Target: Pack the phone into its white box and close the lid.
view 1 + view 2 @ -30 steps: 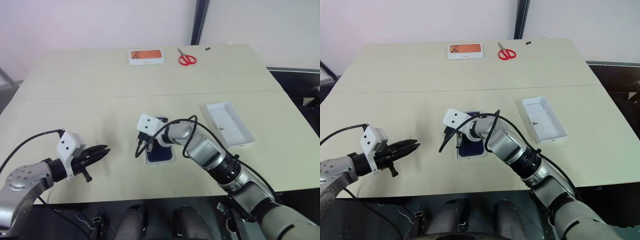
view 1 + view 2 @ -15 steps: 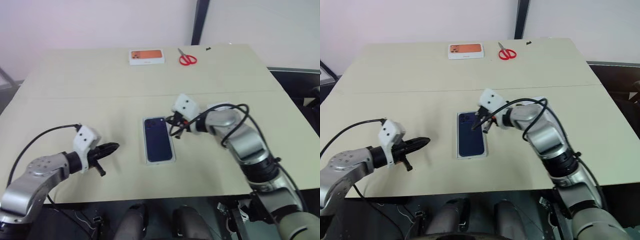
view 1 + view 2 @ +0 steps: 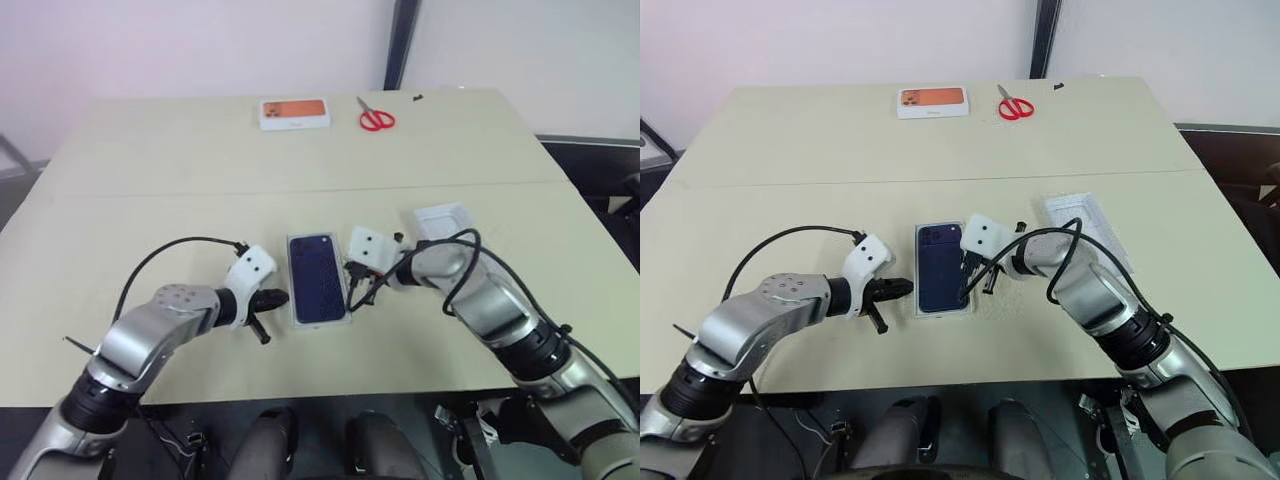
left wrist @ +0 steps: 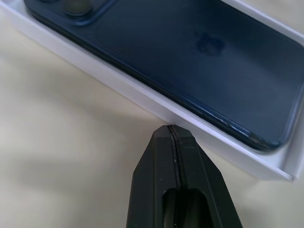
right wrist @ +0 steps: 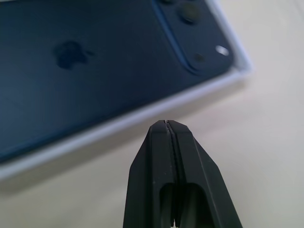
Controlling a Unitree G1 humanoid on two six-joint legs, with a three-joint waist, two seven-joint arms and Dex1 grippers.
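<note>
My left tool [image 3: 277, 296] is pinched closed with nothing in it, its tip just beside the left long wall of the white box [image 3: 294, 300]. My right tool [image 3: 357, 295] is also closed and empty, tip just beside the right long wall, so the box lies between my two tools. In both wrist views the fingers meet in a single seam, with bare tabletop [image 3: 150, 210] beneath them.

The phone [image 3: 317, 277] lies flat in the white box, back up, filling nearly all of it; only the thin rim shows around it. A dark logo mark sits mid-back [image 4: 208, 42], but I cannot read it clearly. The camera cluster is at the far left corner of the phone.

To my right, past my right forearm, the lid [image 3: 1080, 212] lies open side up, partly hidden by that arm, well apart from the box. The near edge of the tabletop is close behind my tools; the wide middle stretch beyond the box is open.

At the far edge sit a white box with an orange picture [image 3: 294, 113], its print too small to read, and red-handled scissors [image 3: 376, 118] just beside it.
</note>
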